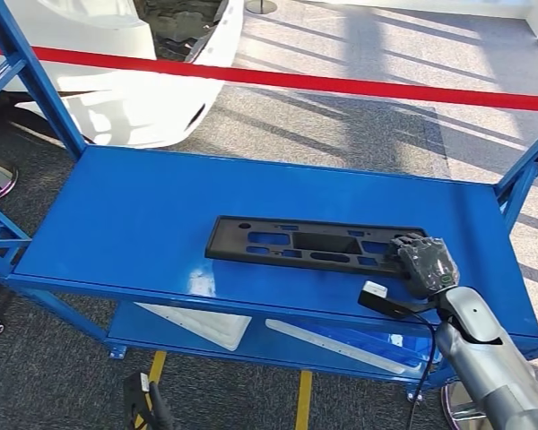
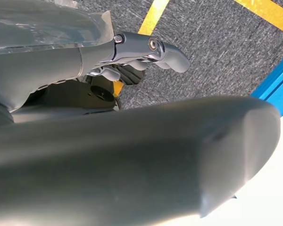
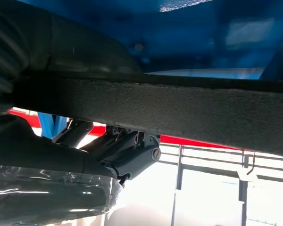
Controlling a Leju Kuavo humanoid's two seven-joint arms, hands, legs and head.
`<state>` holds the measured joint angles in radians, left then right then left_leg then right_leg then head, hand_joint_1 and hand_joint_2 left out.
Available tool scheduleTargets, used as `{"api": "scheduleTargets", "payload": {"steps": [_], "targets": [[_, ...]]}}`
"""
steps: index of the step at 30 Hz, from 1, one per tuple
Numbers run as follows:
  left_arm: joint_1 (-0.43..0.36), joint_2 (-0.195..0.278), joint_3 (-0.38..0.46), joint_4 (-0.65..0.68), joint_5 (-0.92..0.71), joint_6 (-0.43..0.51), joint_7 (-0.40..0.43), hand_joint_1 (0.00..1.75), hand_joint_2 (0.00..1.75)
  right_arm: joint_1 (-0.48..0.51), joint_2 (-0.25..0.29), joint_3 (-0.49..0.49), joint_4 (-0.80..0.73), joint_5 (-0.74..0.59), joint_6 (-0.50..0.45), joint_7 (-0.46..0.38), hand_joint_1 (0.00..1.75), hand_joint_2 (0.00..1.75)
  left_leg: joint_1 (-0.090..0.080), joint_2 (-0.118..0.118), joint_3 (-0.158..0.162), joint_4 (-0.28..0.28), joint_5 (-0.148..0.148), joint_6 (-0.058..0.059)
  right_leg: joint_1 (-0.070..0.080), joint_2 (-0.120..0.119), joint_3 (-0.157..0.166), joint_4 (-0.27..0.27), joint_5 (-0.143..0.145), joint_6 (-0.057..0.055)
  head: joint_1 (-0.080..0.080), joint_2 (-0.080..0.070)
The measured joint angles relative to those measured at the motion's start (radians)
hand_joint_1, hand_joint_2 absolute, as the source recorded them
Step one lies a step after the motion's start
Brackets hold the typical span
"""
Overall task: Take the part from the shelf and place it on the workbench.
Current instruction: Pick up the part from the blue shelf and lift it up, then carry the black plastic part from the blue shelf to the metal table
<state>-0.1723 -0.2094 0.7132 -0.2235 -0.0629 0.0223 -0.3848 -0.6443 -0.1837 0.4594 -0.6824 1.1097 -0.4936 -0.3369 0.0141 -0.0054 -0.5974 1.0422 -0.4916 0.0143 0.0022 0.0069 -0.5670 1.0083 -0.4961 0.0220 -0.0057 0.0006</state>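
Gripping the right end of the black part (image 1: pixel 307 245), the right robot hand (image 1: pixel 425 262) has fingers wrapped around its edge; the part lies lengthwise left-right on the blue shelf (image 1: pixel 131 224).

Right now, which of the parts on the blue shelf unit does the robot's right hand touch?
The long black part on the top shelf: the right hand rests on its right end. The two white parts lie on the lower shelf, untouched.

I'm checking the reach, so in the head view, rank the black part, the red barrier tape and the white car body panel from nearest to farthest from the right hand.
1. Black part, under the right hand, on the shelf.
2. Red barrier tape, stretched behind the shelf.
3. White car body panel, far left, beyond the tape.
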Motion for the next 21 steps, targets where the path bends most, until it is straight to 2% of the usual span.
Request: {"api": "scheduleTargets", "payload": {"steps": [6,11,16,21], "targets": [[0.006,0.0,0.0,0.0,0.0,0.011,-0.006,0.0,0.0,0.089,-0.033,-0.04,-0.17,0.013,-0.028,0.072,1.75,1.75,0.0,0.0,-0.002,0.0,0.0,0.0,0.0,0.0,-0.001,0.0,0.0,0.0,0.0,0.0],[0.02,0.0,0.008,0.0,0.0,0.03,-0.024,0.0,0.0,0.266,-0.048,-0.111,-0.457,0.117,-0.092,0.168,1.75,1.75,0.0,-0.002,-0.004,0.0,-0.001,0.0,0.0,-0.002,-0.003,0.0,-0.002,0.0,0.0,0.0],[0.037,0.0,0.028,0.0,0.0,0.044,-0.044,0.0,0.0,0.496,-0.024,-0.158,-0.766,0.203,-0.167,0.211,1.75,1.75,0.001,-0.003,-0.005,-0.002,-0.002,-0.002,0.001,-0.002,-0.004,0.0,-0.005,-0.001,0.0,0.0],[0.045,0.0,0.043,0.0,0.0,0.053,-0.05,0.0,0.0,0.639,0.023,-0.196,-0.965,0.286,-0.194,0.22,1.75,1.75,0.001,-0.003,-0.005,-0.002,-0.002,-0.002,0.001,-0.002,-0.005,0.0,-0.006,-0.002,0.0,0.0]]}}
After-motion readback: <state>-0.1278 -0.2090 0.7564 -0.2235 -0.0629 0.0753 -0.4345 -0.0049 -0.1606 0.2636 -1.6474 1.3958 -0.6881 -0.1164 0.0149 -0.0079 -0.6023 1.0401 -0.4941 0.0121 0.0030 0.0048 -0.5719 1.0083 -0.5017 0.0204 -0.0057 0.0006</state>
